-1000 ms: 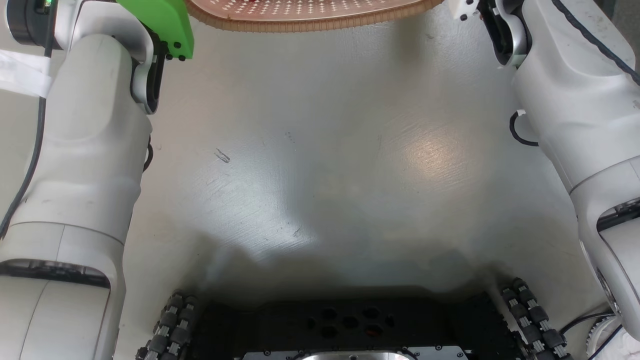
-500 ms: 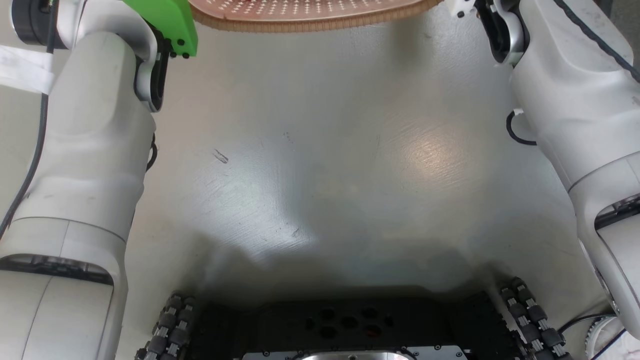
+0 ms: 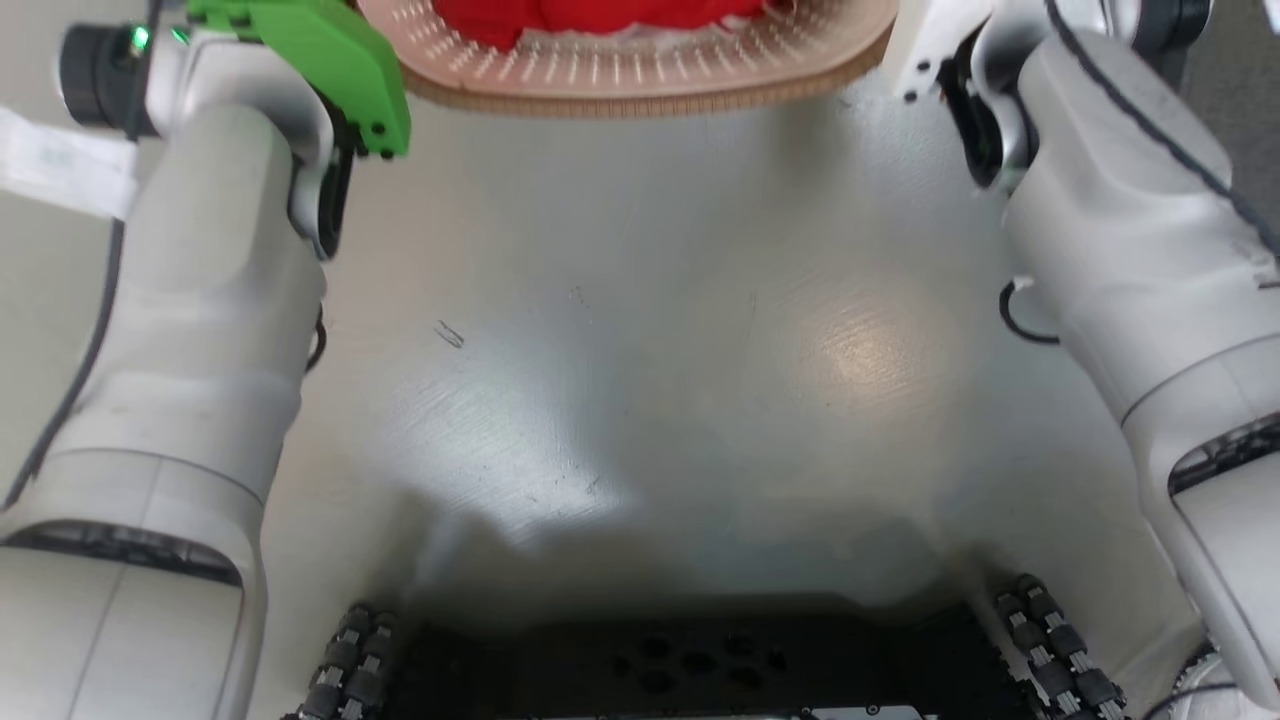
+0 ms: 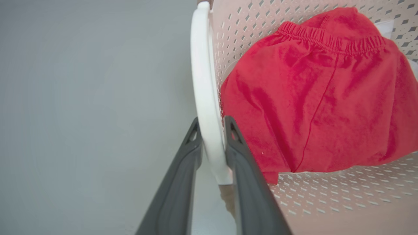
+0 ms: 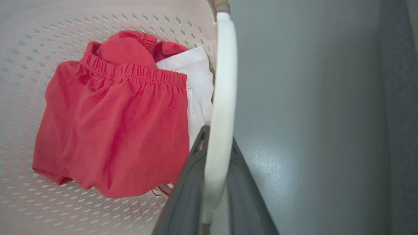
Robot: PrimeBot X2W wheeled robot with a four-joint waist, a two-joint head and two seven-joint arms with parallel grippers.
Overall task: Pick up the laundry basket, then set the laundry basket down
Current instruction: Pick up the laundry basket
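My left claw (image 4: 212,120) and right claw (image 5: 218,135) clamp the laundry basket's (image 3: 650,75) handles (image 4: 203,71). It has drawn nearer, red clothes (image 3: 600,15) now showing, so I judge the lift is under way.

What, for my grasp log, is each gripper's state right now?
Left gripper: shut on the laundry basket, clamping a white handle.
Right gripper: shut on the laundry basket, clamping the opposite handle.

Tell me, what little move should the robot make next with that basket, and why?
Probably raise both arms together, evenly: the left gripper and right gripper each pinch a white handle of the laundry basket, and red clothes lie loose inside, so a lopsided lift might tilt it.
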